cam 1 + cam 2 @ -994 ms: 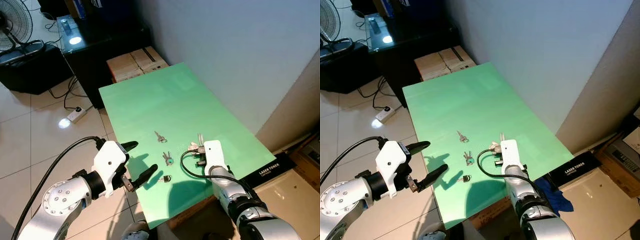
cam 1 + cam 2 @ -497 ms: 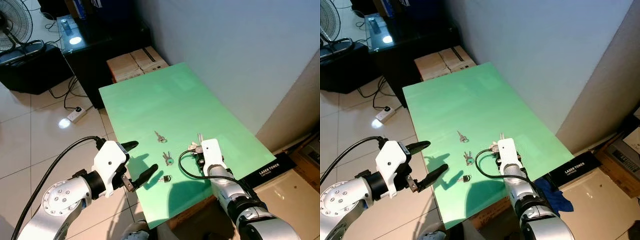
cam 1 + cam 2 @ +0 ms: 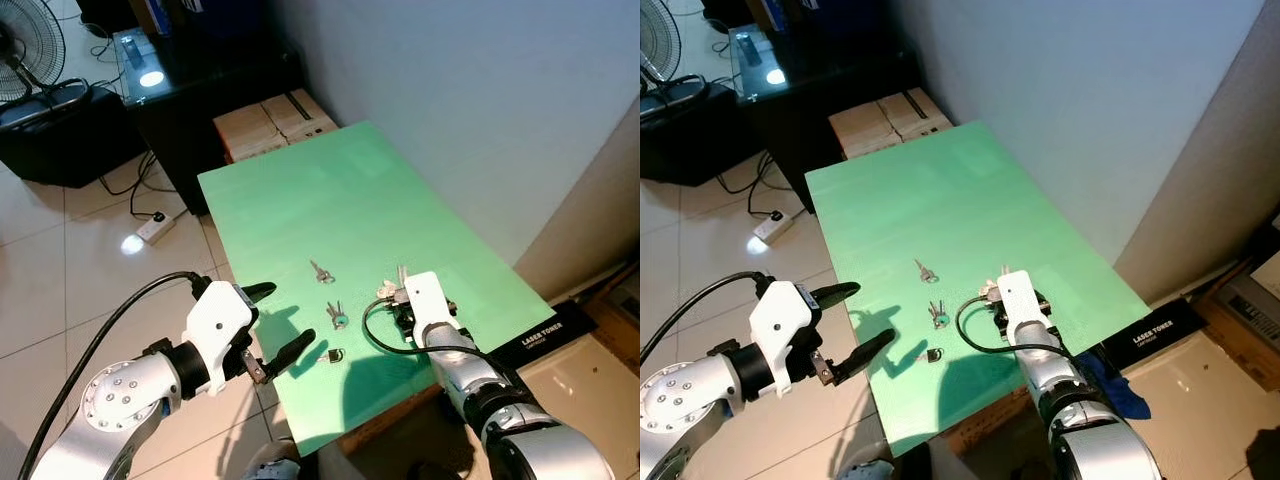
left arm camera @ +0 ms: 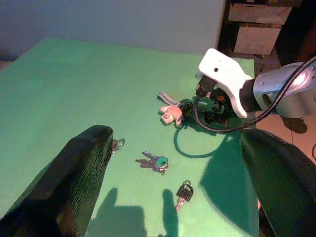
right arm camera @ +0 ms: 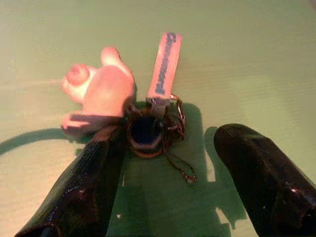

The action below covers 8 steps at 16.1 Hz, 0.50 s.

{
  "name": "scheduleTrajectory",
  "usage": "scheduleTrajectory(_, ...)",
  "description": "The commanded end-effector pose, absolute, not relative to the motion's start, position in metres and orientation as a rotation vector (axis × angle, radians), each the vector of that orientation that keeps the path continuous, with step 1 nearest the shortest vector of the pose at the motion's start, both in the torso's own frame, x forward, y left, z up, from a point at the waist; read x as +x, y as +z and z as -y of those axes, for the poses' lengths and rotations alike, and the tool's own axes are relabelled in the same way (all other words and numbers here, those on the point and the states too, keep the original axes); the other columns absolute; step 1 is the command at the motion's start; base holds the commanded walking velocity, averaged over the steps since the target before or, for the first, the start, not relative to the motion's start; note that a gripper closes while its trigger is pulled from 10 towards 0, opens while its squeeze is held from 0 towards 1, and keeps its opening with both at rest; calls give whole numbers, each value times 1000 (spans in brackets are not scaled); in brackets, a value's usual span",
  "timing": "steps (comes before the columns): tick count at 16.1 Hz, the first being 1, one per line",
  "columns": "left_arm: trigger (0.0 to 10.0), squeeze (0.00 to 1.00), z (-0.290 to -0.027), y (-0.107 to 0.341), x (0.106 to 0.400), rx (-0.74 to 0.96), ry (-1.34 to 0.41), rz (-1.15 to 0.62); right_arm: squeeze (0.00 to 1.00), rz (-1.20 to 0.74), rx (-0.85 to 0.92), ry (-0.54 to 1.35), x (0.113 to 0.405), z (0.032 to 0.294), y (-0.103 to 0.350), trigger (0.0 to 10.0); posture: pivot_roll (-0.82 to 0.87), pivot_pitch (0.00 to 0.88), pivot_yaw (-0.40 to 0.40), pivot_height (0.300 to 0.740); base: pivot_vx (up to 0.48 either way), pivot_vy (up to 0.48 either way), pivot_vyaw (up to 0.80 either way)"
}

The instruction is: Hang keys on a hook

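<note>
On the green table [image 3: 330,200] lies a keychain [image 3: 388,291] with a pink figure [image 5: 101,91], a pink strap [image 5: 164,64] and a dark ring [image 5: 145,131]. My right gripper [image 5: 168,138] hovers open just over it, one finger on each side of the ring. A silver key [image 3: 320,273], a teal-headed key pair [image 3: 335,318] and a small black key [image 3: 332,355] lie to its left. My left gripper [image 3: 275,322] is open at the table's near left edge, facing these keys [image 4: 154,162].
A pale wall runs along the table's right side. Cardboard boxes [image 3: 275,125] and a dark glass-topped cabinet [image 3: 150,75] stand beyond the far end. A toner box [image 3: 545,340] and a blue cloth [image 3: 1110,385] lie by the near right corner. A power strip [image 3: 152,230] is on the tiled floor.
My right wrist has shifted slightly over the keychain. The left gripper and the loose keys have not moved.
</note>
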<state>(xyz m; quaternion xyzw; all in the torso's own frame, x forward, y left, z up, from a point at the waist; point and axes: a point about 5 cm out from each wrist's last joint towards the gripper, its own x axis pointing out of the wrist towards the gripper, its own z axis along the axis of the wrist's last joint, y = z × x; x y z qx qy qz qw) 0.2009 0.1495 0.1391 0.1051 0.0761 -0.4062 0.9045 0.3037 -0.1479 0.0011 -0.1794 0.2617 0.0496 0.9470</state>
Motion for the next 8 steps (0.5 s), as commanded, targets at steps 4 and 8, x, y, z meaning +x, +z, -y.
scheduleTrajectory(4, 10000, 0, -153, 141, 197, 226, -831, -170, 0, -551, -408, 156, 304, 144, 0, 6627, 230, 171, 131, 740, 0, 0, 0)
scheduleTrajectory(8, 10000, 0, -153, 141, 197, 226, -828, -169, 0, -541, -407, 155, 305, 143, 1, 0, 227, 170, 130, 740, 0, 0, 0)
